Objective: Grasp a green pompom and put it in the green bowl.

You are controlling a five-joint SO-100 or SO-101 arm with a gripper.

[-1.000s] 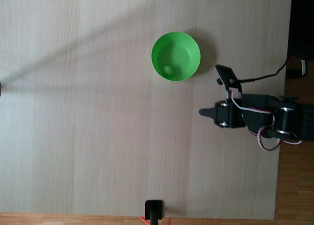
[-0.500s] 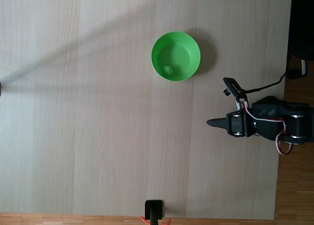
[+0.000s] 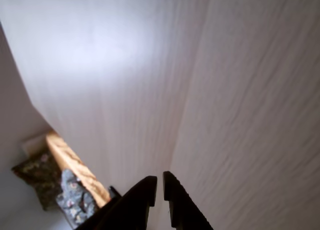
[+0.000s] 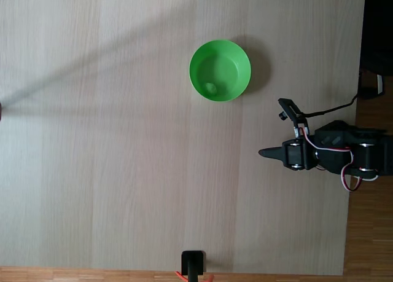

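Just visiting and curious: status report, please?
Gripper shut, empty, pulled back near table edge. Green pompom in green bowl. Nothing in the way.

From my wrist view, the gripper (image 3: pixel 159 182) pokes up at bottom centre, fingers nearly together, over pale wooden table (image 3: pixel 200 79). A patterned cloth (image 3: pixel 70 197) sits lower left.

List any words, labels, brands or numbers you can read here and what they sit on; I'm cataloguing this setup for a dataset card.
None can be read.
The green bowl is plain, with no print.
The table shows only wood grain.
The arm and its gripper are black, with no legible marking.
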